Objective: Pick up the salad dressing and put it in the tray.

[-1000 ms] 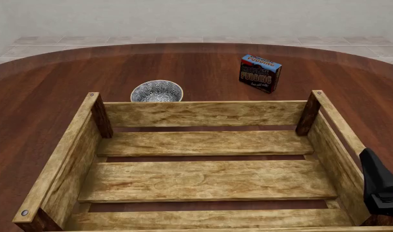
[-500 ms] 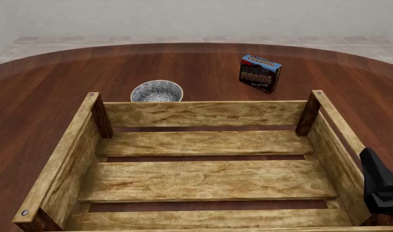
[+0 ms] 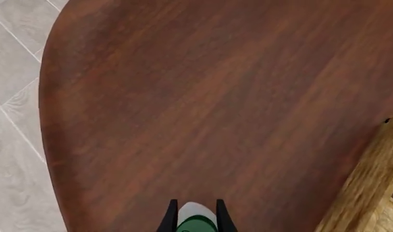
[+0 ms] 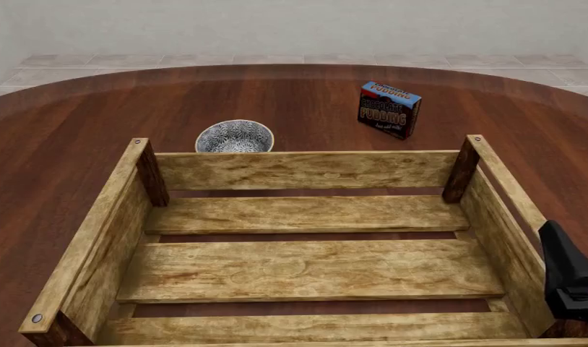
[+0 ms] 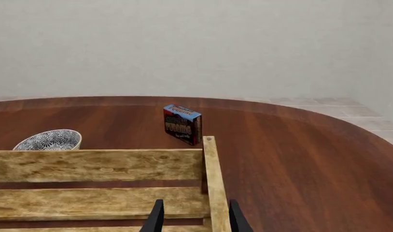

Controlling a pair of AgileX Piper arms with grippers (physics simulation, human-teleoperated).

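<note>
White bottle with green cap, the salad dressing (image 3: pixel 195 220), sits clamped between your left pincer (image 3: pixel 196 223) fingers, above bare counter (image 3: pixel 203 111) beside the tray (image 4: pixel 308 269), outside its wall. Your right pincer (image 5: pixel 195 218) stands released, fingers straddling the tray's right wall. Patterned bowl (image 4: pixel 234 136) and pudding box (image 4: pixel 388 109) rest beyond the tray's far wall

My left wrist camera cuts off the small white bottle with the dark green cap (image 3: pixel 195 220) at its frame edge. My front camera clips the light-wood slatted crate (image 4: pixel 304 170) along its near side.
</note>
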